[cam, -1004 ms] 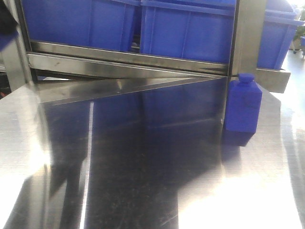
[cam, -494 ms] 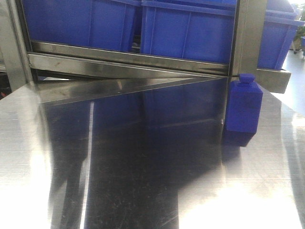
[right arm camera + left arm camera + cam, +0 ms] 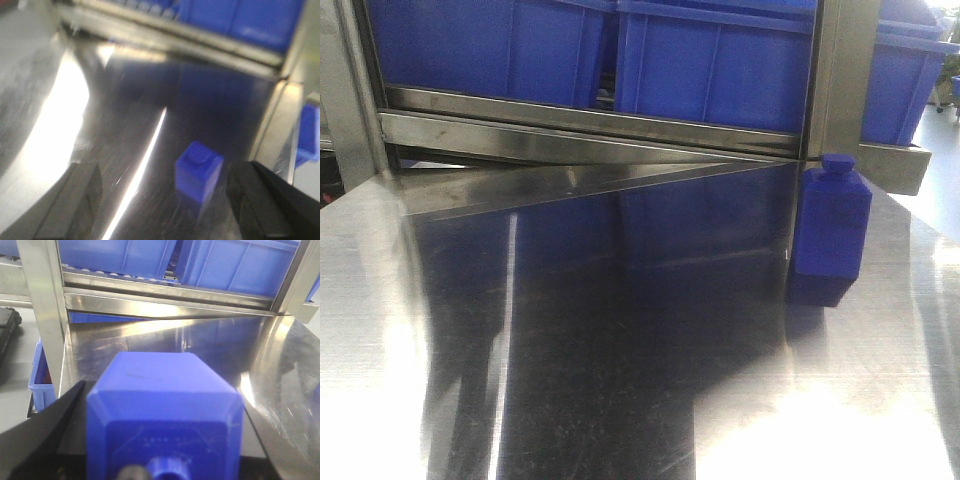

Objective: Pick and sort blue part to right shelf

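One blue part [image 3: 830, 235] stands upright on the steel table at the right, close to the right shelf's post [image 3: 840, 75]. The right wrist view shows that part [image 3: 198, 170] blurred, ahead of my right gripper [image 3: 166, 172] and nearer its right finger; this gripper is open and empty. My left gripper [image 3: 162, 400] is shut on another blue part [image 3: 165, 375], whose nub points back at the camera. The right shelf [image 3: 590, 120] runs across the back, with steel rails and big blue bins [image 3: 710, 60]. Neither gripper shows in the front view.
The steel tabletop [image 3: 620, 350] is shiny, with bright glare at the front. A shelf upright [image 3: 45, 305] stands at the table's left edge, with a low blue crate [image 3: 40, 375] on the floor beyond it. Another blue shape [image 3: 307, 135] sits past the table's right edge.
A dark shape at the front view's upper left edge a second ago is gone. The standing blue part has stayed in place.
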Robot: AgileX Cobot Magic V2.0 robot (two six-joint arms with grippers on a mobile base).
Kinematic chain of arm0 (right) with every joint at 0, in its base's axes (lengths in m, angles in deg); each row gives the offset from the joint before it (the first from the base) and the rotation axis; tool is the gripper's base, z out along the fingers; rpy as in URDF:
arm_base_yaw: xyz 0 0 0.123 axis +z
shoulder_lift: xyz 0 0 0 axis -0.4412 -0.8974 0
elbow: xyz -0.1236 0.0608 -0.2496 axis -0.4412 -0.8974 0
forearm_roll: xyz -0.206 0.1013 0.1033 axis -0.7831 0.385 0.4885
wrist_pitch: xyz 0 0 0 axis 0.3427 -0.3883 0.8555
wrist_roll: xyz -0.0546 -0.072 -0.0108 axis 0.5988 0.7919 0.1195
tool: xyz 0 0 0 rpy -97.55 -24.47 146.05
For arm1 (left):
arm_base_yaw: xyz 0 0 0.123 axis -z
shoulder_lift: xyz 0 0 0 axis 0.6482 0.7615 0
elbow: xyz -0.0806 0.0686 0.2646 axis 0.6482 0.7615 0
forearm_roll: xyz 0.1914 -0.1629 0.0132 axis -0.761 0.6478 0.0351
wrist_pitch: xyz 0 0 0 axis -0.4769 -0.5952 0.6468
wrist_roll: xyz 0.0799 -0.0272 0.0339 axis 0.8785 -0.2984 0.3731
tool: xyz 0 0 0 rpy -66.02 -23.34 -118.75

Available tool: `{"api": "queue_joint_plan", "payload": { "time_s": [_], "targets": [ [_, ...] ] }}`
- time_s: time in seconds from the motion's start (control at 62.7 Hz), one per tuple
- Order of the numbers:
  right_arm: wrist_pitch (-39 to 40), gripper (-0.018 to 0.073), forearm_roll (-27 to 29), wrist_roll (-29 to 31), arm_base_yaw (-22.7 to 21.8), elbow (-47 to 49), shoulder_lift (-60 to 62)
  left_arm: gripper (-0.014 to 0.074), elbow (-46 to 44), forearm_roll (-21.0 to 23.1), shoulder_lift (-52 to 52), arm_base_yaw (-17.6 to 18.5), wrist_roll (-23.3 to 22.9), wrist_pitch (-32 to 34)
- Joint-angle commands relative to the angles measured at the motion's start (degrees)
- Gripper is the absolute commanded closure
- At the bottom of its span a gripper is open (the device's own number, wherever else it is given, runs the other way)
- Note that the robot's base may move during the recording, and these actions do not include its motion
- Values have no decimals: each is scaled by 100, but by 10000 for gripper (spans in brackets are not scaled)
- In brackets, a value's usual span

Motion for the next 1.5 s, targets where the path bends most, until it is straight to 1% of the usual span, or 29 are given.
{"api": "queue_joint_plan", "payload": {
  "time_s": [0.0, 0.064, 0.096, 0.191, 0.239, 0.271, 0.351, 0.478, 0.622, 0.765, 0.941, 1.068, 1.116, 1.307, 1.371, 1.483],
  "targets": [
    [-231, -67, -88, 17, 90, 756, -649, 241, -158, 20, 9, 31, -7, 513],
    [-883, -66, -134, -193, 57, 1207, -1170, 241, -158, 20, 9, 31, -7, 513],
    [-1261, -65, -227, -415, 4, 1494, -1395, 241, -158, 20, 9, 31, -7, 498],
    [-2038, -65, -580, -1234, -118, 2185, -2054, 241, -158, 34, 9, 31, -7, 474],
    [-2435, -65, -873, -1668, -152, 2500, -2365, 241, -158, 34, 9, 31, -7, 422],
    [-2570, -65, -1015, -1964, -158, 2692, -2576, 241, -158, 34, 9, 31, -7, 385],
    [-2772, -65, -1230, -2424, -158, 3023, -3006, 241, -158, 34, 9, 31, -7, 317],
    [-2763, -65, -1255, -2783, -158, 3289, -3587, 241, -158, 34, 9, 31, -7, 268],
    [-2761, -65, -1096, -2867, -158, 3362, -4235, 241, -158, 34, 9, 31, -7, 268],
    [-2768, -65, -1088, -2867, -158, 3362, -4801, 241, -158, 34, 9, 31, -7, 268],
    [-2624, -64, -1204, -2867, -158, 3362, -5273, 241, -158, 34, 9, 31, -7, 268],
    [-2450, -59, -1299, -2867, -158, 3362, -5381, 241, -158, 34, 9, 31, -7, 320],
    [-2373, -30, -1332, -2867, -158, 3362, -5386, 241, -158, 34, 9, 31, -7, 358],
    [-2190, 192, -1365, -2867, -158, 3362, -5376, 241, -158, 30, 9, 31, -7, 522],
    [-2146, 218, -1365, -2867, -152, 3362, -5377, 241, -158, -2, 9, 31, -18, 547],
    [-2063, 217, -1394, -2862, -130, 3362, -5377, 241, -158, -241, 9, 20, -74, 512]
  ]
}}
